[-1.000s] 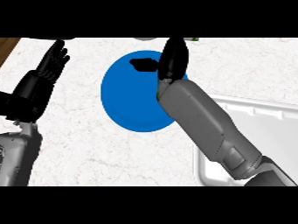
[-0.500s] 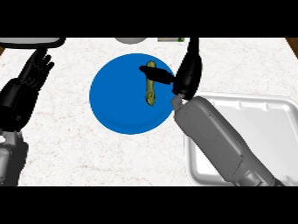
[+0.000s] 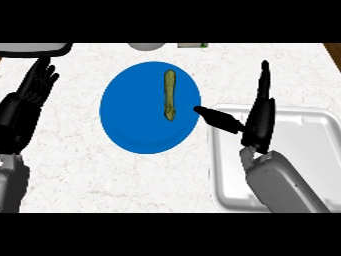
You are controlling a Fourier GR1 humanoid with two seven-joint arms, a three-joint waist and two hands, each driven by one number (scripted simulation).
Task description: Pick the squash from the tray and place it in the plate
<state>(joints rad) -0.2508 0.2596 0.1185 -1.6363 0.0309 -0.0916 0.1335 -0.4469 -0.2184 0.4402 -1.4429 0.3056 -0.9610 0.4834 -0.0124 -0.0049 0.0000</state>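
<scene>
One squash (image 3: 170, 94) lies on the one blue plate (image 3: 132, 125), near the counter's middle. One white tray (image 3: 313, 150) sits beside it. Right hand (image 3: 258, 117) is spread wide, holding nothing; left hand (image 3: 21, 107) rests with straight fingers.

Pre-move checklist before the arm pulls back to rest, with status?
1. Squash lies on the blue plate: ok.
2. Right robot hand open, holding nothing: ok.
3. Right hand's thumb apart from squash: ok.
4. White tray holds no other item: cannot tell, the forearm hides part of it.
5. Left robot hand open at the left edge, away from plate: ok.
</scene>
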